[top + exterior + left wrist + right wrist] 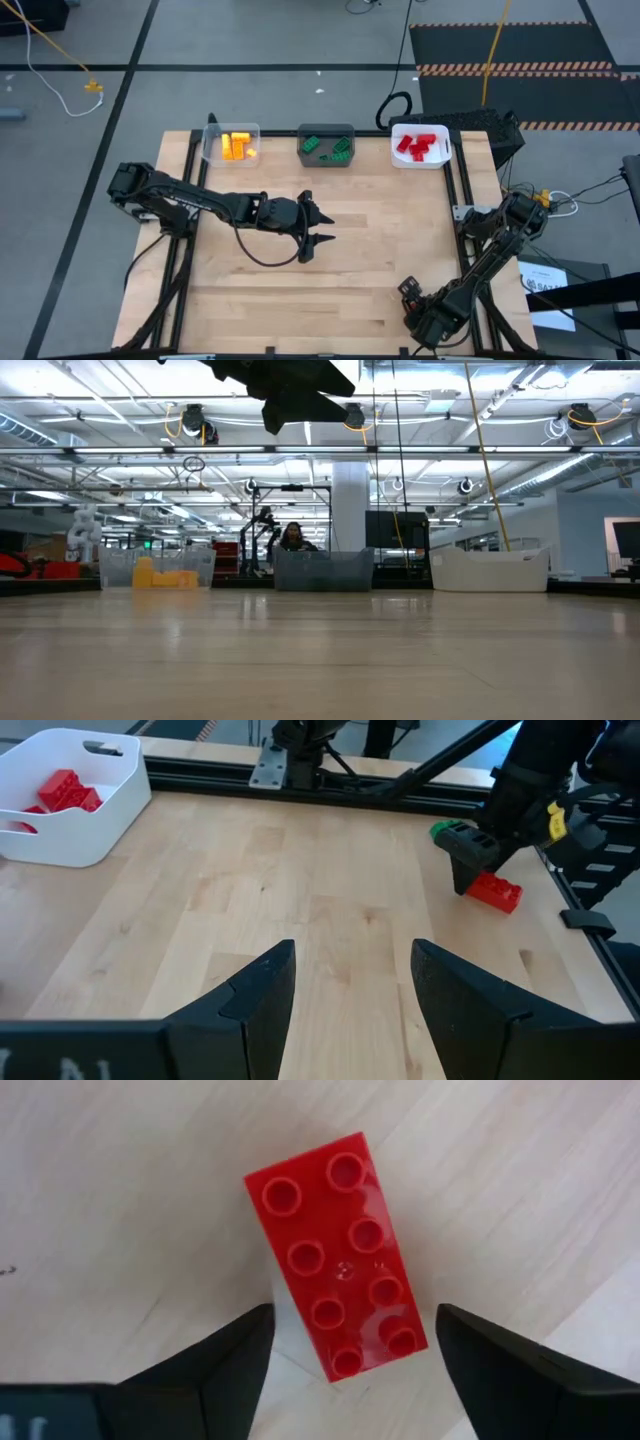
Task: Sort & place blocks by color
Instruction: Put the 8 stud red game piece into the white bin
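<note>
A red block (340, 1260), two studs by four, lies flat on the table with its studs up near the table's front right corner. My right gripper (350, 1325) points straight down over it, open, one finger on each side of the block's near end with a gap at both. The left wrist view shows the same red block (495, 892) beside my right gripper (468, 860). In the high view my right gripper (408, 293) hides the block. My left gripper (327, 228) hangs open above the table's middle with nothing between its fingers (352, 960).
Along the far edge stand three bins: a clear bin (212, 148) with yellow-orange blocks, a dark grey bin (326, 159) with green blocks, and a white bin (420, 162) with red blocks. A small green piece (440, 830) shows just behind my right gripper. Bare wood lies between the arms.
</note>
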Action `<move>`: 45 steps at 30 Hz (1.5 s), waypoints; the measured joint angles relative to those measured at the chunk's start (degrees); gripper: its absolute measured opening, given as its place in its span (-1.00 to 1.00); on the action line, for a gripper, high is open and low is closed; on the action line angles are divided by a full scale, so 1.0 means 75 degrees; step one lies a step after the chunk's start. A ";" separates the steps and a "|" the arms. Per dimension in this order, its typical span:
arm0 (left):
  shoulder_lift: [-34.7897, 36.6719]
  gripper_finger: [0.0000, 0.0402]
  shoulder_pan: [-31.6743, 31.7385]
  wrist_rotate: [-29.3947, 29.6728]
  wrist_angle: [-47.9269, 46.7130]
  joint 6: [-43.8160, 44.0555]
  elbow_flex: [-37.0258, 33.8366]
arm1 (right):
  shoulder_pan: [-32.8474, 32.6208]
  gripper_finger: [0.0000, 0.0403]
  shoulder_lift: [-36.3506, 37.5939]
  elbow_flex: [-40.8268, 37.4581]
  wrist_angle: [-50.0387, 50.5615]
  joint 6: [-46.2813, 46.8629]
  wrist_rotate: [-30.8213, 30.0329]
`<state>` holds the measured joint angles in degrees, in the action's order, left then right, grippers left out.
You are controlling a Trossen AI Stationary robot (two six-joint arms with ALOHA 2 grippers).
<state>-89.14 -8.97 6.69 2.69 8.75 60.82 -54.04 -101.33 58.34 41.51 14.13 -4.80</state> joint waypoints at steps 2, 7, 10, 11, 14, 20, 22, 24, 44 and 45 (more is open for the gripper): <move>0.0000 0.00 0.0008 0.0002 -0.0001 0.0001 0.0000 | -0.0002 0.27 -0.0003 -0.0017 -0.0025 0.0040 -0.0118; 0.0000 0.00 0.0033 -0.0001 -0.0002 0.0003 0.0000 | -0.0012 -0.15 0.0020 0.0050 -0.0055 0.0017 -0.0062; 0.0000 0.00 0.0061 0.0000 -0.0004 0.0053 0.0000 | -0.0012 -0.40 0.0020 0.0165 -0.0056 -0.0048 -0.0043; 0.0000 0.00 0.0076 0.0000 -0.0006 0.0055 0.0000 | -0.0008 -0.40 0.0018 0.0206 -0.0060 -0.0042 -0.0053; 0.0000 0.00 0.0090 0.0000 -0.0050 0.0058 0.0000 | 0.0009 -0.40 0.0010 0.0347 -0.0021 -0.0044 -0.0117; 0.0000 0.00 0.0090 -0.0001 -0.0057 0.0079 0.0000 | 0.0182 -0.40 -0.0021 0.0648 0.0310 0.0241 -0.0402; 0.0000 0.00 0.0090 -0.0001 -0.0054 0.0079 0.0000 | 0.0298 -0.40 0.0002 0.0730 0.0639 0.0517 -0.1068; 0.0000 0.00 0.0090 -0.0001 -0.0057 0.0076 0.0000 | 0.0533 -0.40 0.0133 0.0730 0.0909 0.0739 -0.1740; 0.0000 0.00 0.0093 -0.0004 -0.0461 0.0100 0.0000 | 0.5960 -0.40 0.2961 0.0339 0.0793 -0.0644 -0.2558; 0.0000 0.00 0.0093 -0.0004 -0.0459 0.0103 0.0000 | 0.6282 -0.40 0.3069 0.0339 0.0731 -0.0787 -0.2554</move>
<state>-89.14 -8.27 6.66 -0.75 9.53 60.82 -6.92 -78.32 60.88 46.99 8.23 -23.96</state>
